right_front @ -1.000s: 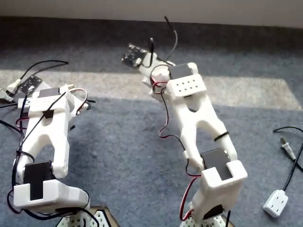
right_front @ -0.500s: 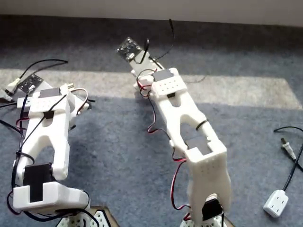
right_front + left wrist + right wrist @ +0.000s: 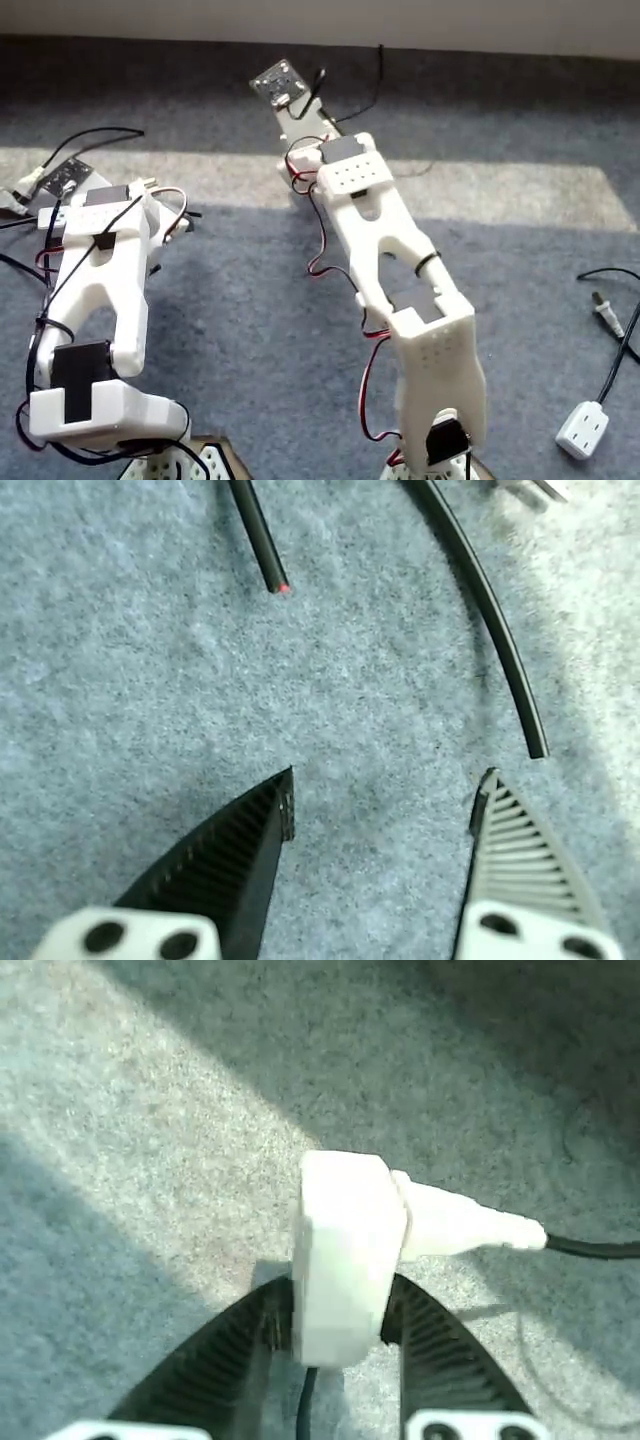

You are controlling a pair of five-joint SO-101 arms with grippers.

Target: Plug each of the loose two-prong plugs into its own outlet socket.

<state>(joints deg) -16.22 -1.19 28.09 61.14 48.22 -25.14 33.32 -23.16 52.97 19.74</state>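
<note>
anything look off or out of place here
Nothing damaged. A loose plug lies on the carpet apart from the free socket; the right gripper grips a second socket with a white plug in it.

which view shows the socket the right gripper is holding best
Right wrist view: the socket sits close up, clamped in the right gripper, with a white plug in its side. In the high view the right arm covers that spot; the left wrist view looks at carpet and black cables.

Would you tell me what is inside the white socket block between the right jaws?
A white plug on a black cord; its prongs are hidden within the socket block.
</note>
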